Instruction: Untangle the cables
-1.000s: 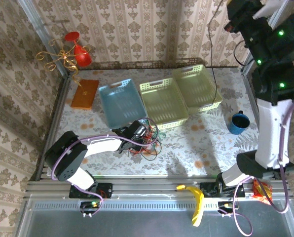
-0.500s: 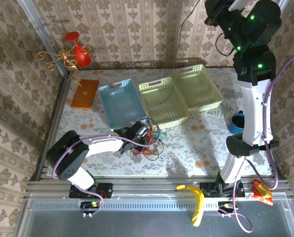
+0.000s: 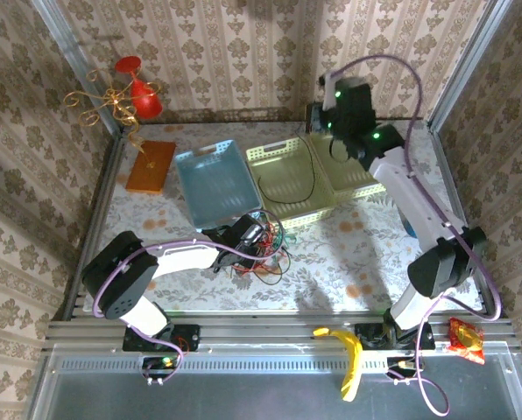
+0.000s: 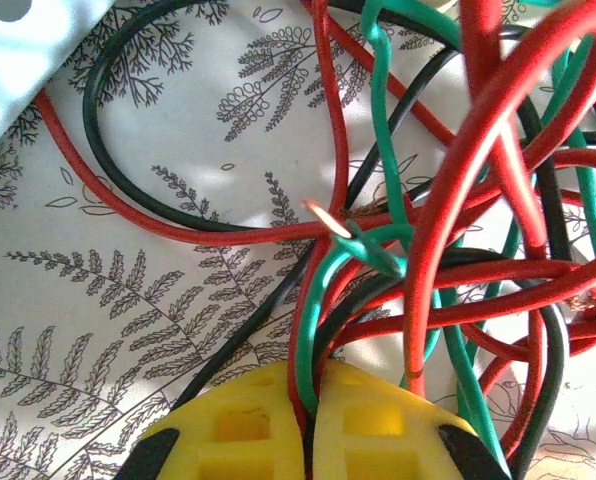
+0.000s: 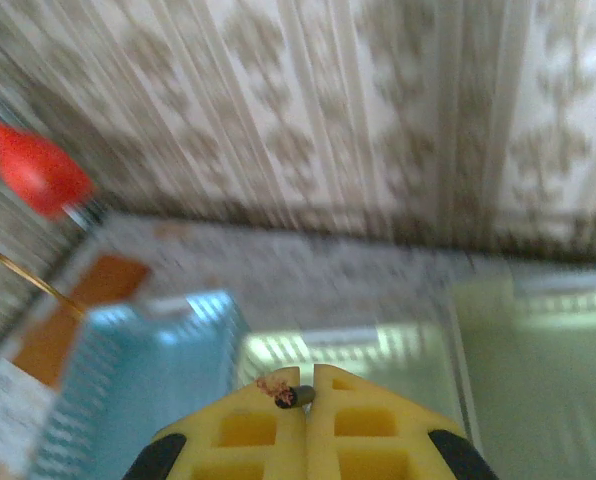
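Top view: bright, even, sharp. Dappled light patches on surface [image 3: 366,254]; soft arm shadows toward near edge. Frame rails bend slightly at picture edges.
Left wrist view: crisp close-up, pale blotches of light on surface; cables [image 4: 430,270] nearest lens soft, right edge washed out.
Right wrist view: heavy blur, wallpaper [image 5: 308,110] smeared, green basket [image 5: 538,350] overexposed. Right tool [image 5: 308,385] and pinched black cable [image 5: 296,397] tip sharper.

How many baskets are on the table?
3, in a row toward the back: blue basket at left, middle green basket beside it, right green basket partly under the right arm. None seems hidden.
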Tool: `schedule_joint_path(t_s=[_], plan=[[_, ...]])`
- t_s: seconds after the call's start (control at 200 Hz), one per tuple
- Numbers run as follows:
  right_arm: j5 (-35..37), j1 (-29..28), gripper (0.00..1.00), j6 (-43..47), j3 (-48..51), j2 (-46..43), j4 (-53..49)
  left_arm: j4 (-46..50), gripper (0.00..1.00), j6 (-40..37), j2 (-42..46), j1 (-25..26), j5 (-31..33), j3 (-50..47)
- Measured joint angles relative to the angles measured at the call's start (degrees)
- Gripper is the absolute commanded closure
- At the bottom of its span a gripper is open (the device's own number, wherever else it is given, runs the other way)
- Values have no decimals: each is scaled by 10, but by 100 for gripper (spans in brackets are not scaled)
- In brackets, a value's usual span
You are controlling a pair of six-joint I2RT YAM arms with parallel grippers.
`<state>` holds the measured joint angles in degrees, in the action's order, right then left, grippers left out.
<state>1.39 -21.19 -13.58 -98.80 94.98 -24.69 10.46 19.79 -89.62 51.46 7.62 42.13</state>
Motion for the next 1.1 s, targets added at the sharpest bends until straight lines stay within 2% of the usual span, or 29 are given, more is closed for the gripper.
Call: schedule_joint_path(t_s=[0.165, 0.545, 0.585, 0.62, 0.7, 0.73, 0.765, 0.9, 1.1], plan=[[30, -6, 100, -4, 96, 5, -10, 0, 100, 0, 0, 0, 0, 0], [43, -17, 100, -49, 153, 100, -8, 5, 100, -1, 0, 3, -4, 3], [43, -21, 91, -54, 165, 104, -8, 5, 100, -1, 1, 3, -5, 3], [43, -24, 74, -63, 176, 106, -8, 5, 100, -1, 2, 3, -5, 3], [43, -31, 47, -76, 195, 107, -8, 5, 100, -1, 4, 3, -8, 3], [42, -32, 42, -81, 200, 106, -8, 5, 100, -1, 5, 3, -9, 2], [42, -33, 38, -85, 205, 106, -7, 5, 100, -1, 6, 3, -9, 2], [43, -35, 31, -98, 225, 80, -7, 2, 100, 0, 11, 3, -12, -3], [49, -35, 29, -105, 266, -28, 6, -2, 100, 0, 12, 3, -14, -6]])
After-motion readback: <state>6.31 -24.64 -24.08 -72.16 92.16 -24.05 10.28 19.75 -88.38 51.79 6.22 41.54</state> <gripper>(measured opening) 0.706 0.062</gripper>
